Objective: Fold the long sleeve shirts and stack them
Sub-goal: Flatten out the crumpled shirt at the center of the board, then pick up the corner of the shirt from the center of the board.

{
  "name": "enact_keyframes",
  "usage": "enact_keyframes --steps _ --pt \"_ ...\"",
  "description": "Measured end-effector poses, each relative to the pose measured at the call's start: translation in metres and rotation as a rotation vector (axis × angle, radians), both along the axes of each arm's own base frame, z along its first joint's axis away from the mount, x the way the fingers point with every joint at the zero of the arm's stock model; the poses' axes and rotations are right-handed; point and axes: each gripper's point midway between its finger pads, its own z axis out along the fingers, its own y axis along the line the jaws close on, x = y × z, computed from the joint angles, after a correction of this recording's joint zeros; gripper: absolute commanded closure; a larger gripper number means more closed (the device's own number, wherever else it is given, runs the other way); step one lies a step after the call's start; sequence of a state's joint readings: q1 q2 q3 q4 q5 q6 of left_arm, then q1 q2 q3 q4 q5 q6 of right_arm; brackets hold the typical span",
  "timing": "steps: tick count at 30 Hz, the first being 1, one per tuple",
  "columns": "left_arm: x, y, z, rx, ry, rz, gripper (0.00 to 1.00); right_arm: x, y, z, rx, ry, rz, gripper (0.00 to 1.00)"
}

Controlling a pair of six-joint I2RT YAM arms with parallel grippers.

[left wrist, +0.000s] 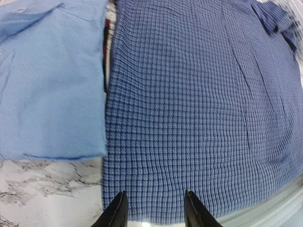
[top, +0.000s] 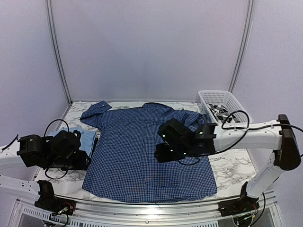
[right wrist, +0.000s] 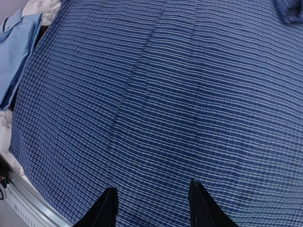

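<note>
Right pincer (right wrist: 152, 187) hovers above navy shirt (top: 135, 156).

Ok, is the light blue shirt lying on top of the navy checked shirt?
No, the light blue shirt lies beside the navy checked shirt, past its side edge.

Pale lilac panel walls (top: 151, 47), silver corner posts (top: 57, 52); white marble-pattern tabletop (top: 232, 168), aluminium front rail (top: 151, 208).

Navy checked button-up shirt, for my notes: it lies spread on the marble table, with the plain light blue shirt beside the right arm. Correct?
No: the plain light blue shirt lies beside the left arm, as the top external view shows; the rest holds.
</note>
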State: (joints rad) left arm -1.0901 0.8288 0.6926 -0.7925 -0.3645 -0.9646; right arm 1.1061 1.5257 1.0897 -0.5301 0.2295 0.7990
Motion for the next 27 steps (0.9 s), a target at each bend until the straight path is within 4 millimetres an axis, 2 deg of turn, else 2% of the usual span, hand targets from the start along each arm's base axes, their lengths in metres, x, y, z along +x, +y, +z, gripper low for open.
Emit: enact_keyframes --steps 4,7,11,14,17,22,24,27 --pt "0.044 0.028 0.016 0.050 -0.029 0.145 0.58 0.005 0.070 0.001 0.026 -0.040 0.102 0.55" --pt "0.088 0.052 0.038 0.074 -0.063 0.259 0.58 0.004 0.107 -0.005 0.035 -0.051 0.160 0.55" --pt "0.149 0.072 0.058 0.084 -0.093 0.345 0.58 0.003 0.136 -0.016 0.035 -0.054 0.216 0.56" --pt "0.199 0.081 0.063 0.096 -0.101 0.376 0.57 0.008 0.150 -0.017 0.037 -0.066 0.234 0.56" --pt "0.250 0.089 0.054 0.124 -0.096 0.398 0.57 0.013 0.162 -0.012 0.046 -0.085 0.249 0.56" --pt "0.324 0.103 0.017 0.161 -0.042 0.403 0.57 0.017 0.170 -0.002 0.055 -0.117 0.263 0.56" --pt "0.349 0.111 0.004 0.155 -0.030 0.412 0.57 0.018 0.169 -0.001 0.048 -0.128 0.265 0.56" --pt "0.375 0.120 -0.012 0.121 -0.009 0.429 0.58 0.020 0.167 -0.001 0.035 -0.138 0.266 0.56"
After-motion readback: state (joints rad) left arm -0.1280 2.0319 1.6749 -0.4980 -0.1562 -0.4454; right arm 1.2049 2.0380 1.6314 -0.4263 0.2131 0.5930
